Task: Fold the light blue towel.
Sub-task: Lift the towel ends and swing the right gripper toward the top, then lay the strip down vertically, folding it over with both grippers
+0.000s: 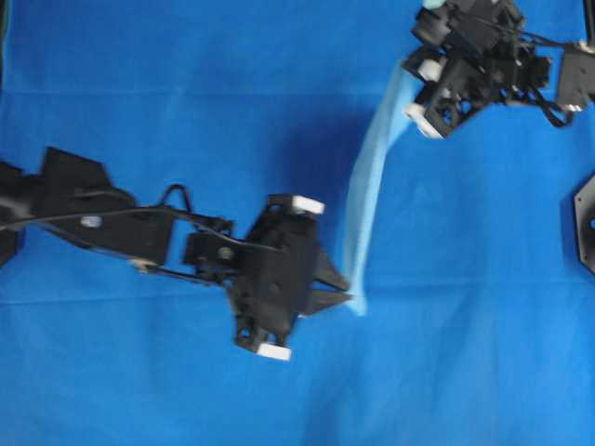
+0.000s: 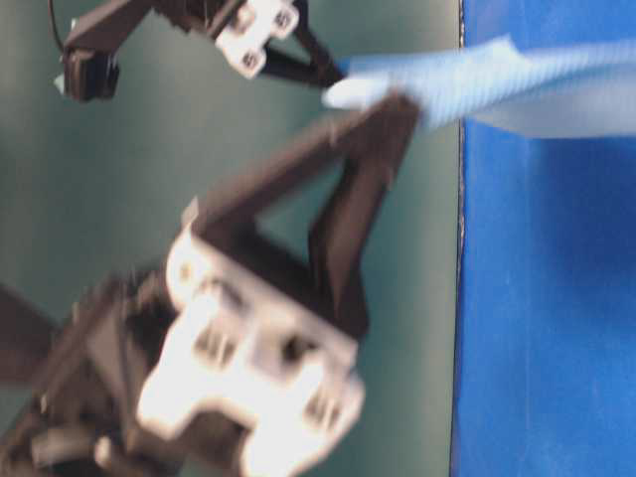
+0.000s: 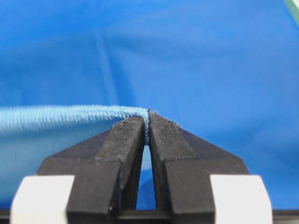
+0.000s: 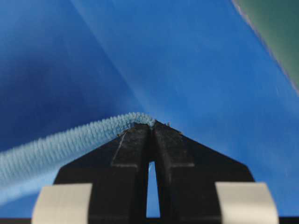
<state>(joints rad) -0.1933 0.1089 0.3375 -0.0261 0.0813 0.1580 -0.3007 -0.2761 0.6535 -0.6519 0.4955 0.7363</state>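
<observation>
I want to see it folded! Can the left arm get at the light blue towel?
Yes, it seems so: the left gripper is already shut on the hem of the pale sky-blue microfibre towel, nothing between.

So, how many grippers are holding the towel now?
2. The left gripper pinches the towel at its lower end, and the right gripper pinches the upper end; both are shut on its hem.

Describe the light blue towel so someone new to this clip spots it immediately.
On the royal-blue table covering, find the two black grippers: left gripper, right gripper. The light blue towel is the pale strip stretched between them, pinched at both ends, far lighter than the covering.
</observation>
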